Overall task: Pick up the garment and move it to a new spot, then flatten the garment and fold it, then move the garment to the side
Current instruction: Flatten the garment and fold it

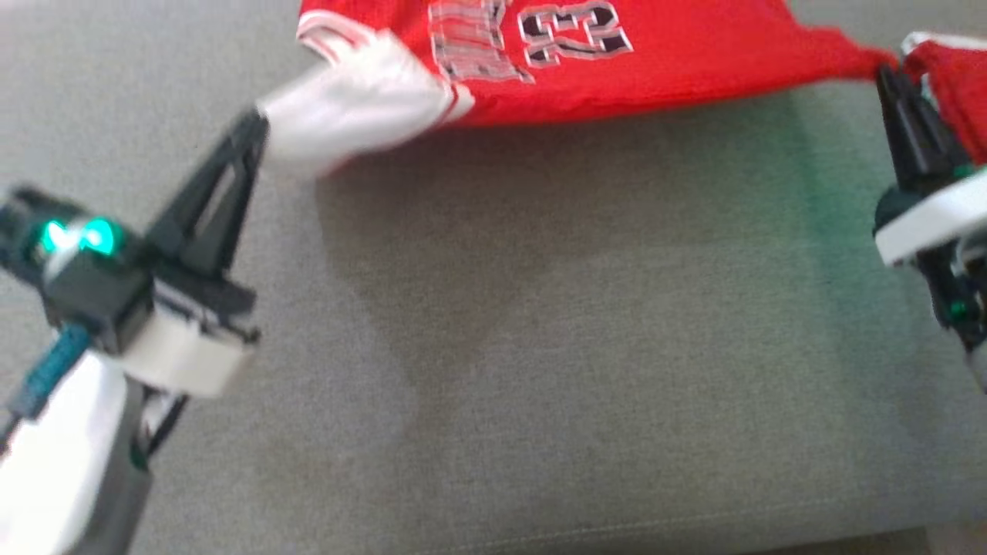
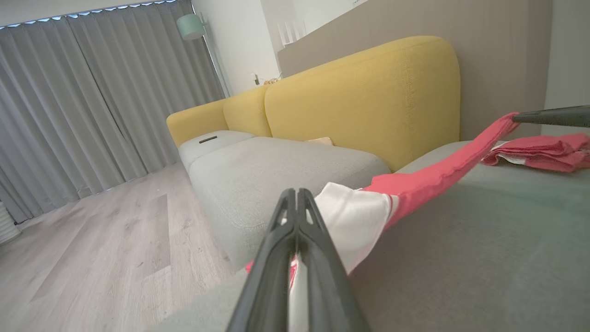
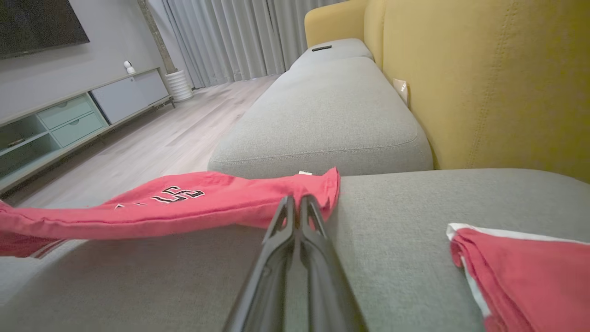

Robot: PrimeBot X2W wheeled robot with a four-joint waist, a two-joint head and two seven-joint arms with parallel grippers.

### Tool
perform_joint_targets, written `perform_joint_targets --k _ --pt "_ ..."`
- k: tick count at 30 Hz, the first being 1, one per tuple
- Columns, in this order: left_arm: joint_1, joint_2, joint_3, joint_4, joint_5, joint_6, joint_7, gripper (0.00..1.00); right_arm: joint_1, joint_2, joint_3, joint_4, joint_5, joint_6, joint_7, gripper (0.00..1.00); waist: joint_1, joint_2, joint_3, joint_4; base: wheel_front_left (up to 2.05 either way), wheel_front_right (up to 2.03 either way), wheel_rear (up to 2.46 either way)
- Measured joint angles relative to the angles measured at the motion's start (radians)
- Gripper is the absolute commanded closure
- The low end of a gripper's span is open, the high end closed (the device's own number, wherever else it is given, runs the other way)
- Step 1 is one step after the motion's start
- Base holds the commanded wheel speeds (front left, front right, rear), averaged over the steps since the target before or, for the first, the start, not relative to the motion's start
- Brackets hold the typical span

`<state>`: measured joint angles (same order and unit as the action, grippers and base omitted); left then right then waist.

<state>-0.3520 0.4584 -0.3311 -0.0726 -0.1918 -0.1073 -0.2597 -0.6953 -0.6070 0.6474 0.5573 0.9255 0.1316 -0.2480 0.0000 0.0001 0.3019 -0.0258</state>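
Left claw (image 1: 256,127), right claw (image 1: 887,77) clamped the red-and-white fabric jersey (image 1: 694,54) taut between them; we judged flattening, even lay-down next.

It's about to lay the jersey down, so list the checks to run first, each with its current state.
1. Left gripper shut on the white sleeve of the jersey: ok.
2. Right gripper shut on the jersey's red edge: ok.
3. Jersey stretched taut between the two grippers: ok.
4. Grey cushion under the jersey smooth: ok.
5. Second red garment apart from the held jersey: ok, though close to the right gripper.
6. Jersey's far half free of folds: cannot tell; the head view cuts it off.
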Motion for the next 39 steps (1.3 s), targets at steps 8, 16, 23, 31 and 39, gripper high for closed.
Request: perform_joint_targets --k 8,16,23,31,39 --pt "0.181 -0.038 0.021 -0.03 0.033 -0.013 0.0 1.0 0.169 -0.001 -0.04 -0.04 -0.002 0.0 0.0 1.0 0.0 0.0 -0.063 0.0 0.0 0.0 0.0" --pt "0.335 -0.068 0.01 -0.047 0.068 -0.017 0.0 1.0 0.399 -0.004 -0.127 -0.123 -0.036 0.0 0.012 1.0 0.0 0.0 -0.095 0.012 0.0 0.0 0.0" --pt "0.372 -0.063 -0.013 -0.053 0.077 -0.024 0.001 1.0 0.513 0.007 -0.246 -0.218 -0.102 0.0 0.058 1.0 0.0 0.0 -0.074 0.001 0.0 0.0 0.0" --pt "0.171 -0.053 -0.02 -0.031 0.085 -0.025 0.003 1.0 0.428 0.085 -0.346 -0.212 -0.193 0.0 0.117 1.0 0.0 0.0 -0.01 -0.007 0.0 0.0 0.0" --pt "-0.095 -0.036 -0.054 0.068 0.122 -0.025 0.003 1.0 0.211 0.128 -0.353 -0.127 -0.265 0.0 0.123 1.0 0.0 0.0 0.083 -0.013 0.0 0.0 0.0"
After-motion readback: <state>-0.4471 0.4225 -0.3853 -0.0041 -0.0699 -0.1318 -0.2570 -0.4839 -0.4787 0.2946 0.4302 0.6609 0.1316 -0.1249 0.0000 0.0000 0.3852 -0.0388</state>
